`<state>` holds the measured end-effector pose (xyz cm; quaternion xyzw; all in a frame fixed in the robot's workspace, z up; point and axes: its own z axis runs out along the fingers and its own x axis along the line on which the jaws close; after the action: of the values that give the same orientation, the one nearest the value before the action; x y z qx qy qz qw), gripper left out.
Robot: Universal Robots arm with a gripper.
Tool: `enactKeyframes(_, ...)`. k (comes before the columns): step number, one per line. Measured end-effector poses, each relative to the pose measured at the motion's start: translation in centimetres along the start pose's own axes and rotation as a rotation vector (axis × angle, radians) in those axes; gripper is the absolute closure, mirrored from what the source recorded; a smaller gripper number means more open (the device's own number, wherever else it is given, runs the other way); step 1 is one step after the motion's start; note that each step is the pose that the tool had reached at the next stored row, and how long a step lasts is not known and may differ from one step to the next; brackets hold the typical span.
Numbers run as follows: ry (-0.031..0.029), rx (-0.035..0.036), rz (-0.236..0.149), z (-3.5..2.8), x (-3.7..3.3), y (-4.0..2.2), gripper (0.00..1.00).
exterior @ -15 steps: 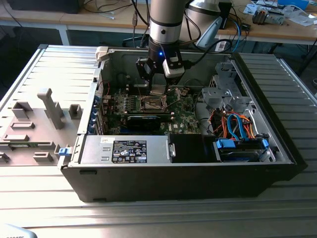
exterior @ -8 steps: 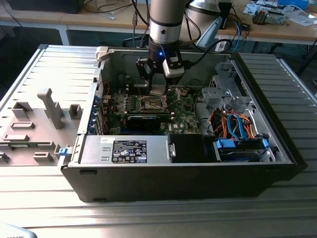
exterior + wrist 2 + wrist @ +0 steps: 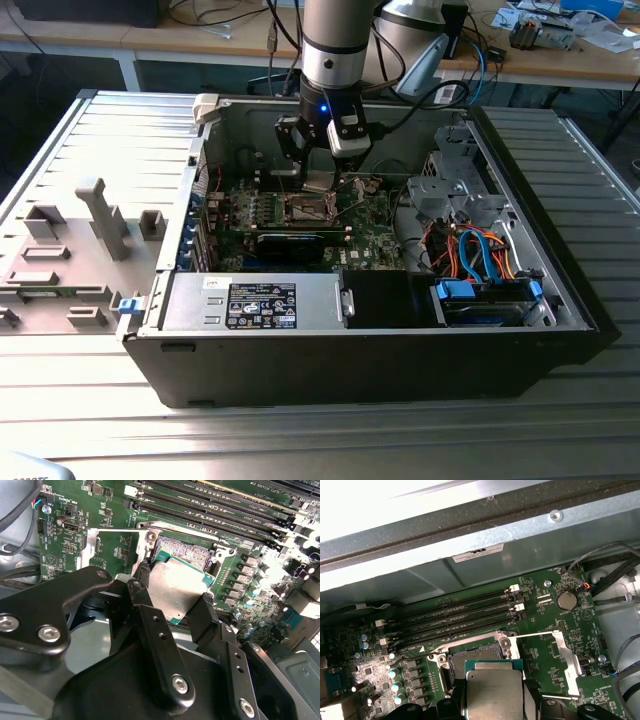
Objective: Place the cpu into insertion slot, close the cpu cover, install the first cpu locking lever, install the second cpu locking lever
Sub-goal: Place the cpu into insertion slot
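Jaws were clamped on the small flat square cpu with a silvery-grey metal top (image 3: 175, 592), with black fingers (image 3: 150, 625) against two of its opposite edges. The chip hung tilted over the square dark-centred insertion slot with a metal rim (image 3: 185, 552), hiding part of it. Whether the two touched could not be told. In the first wrist view the cpu (image 3: 492, 695) overlapped the slot (image 3: 457, 660), which sat on a green circuit board (image 3: 550, 615) just beside long narrow black memory slots (image 3: 460, 615). The thin silvery cpu cover, a hinged frame plate with a large square window (image 3: 85, 547), stood swung open beside the slot, clear of its opening. In the exterior view the cpu (image 3: 318, 181) was inside an open black computer case (image 3: 350, 360), nearer its far wall. The case rested on a ribbed grey metal worktop (image 3: 300, 440).
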<state>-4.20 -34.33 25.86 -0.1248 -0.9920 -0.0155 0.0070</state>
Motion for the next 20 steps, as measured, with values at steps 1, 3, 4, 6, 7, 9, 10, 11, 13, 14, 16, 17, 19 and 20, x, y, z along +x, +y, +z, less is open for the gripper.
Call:
enactKeyframes(1,0.0,0.0,0.0,0.0,0.0,0.0,0.46)
enactKeyframes(3,-0.0001,0.0,0.0,0.0,0.0,0.0,0.46)
enactKeyframes(4,0.0,0.0,0.001,0.0,0.0,0.0,0.46)
enactKeyframes(6,-0.0002,-0.0002,0.007,0.0,0.0,0.0,0.46)
enactKeyframes(7,-0.0003,-0.0002,0.011,0.0,0.0,0.0,0.46)
enactKeyframes(9,-0.0006,-0.0003,0.019,0.0,0.0,0.0,0.46)
enactKeyframes(10,-0.0007,-0.0004,0.021,0.0,0.0,0.0,0.46)
enactKeyframes(11,-0.0008,-0.0005,0.026,0.0,0.0,0.0,0.46)
enactKeyframes(13,-0.0009,-0.0005,0.032,0.0,0.0,0.0,0.46)
enactKeyframes(14,-0.001,-0.0006,0.034,0.01,0.0,0.0,0.46)
enactKeyframes(16,-0.0011,-0.0007,0.038,0.01,0.0,0.0,0.46)
enactKeyframes(17,-0.0012,-0.0007,0.04,0.01,0.0,0.0,0.46)
enactKeyframes(19,-0.0013,-0.0008,0.044,0.01,0.0,0.0,0.46)
enactKeyframes(20,-0.0014,-0.0009,0.046,0.01,0.0,0.0,0.46)
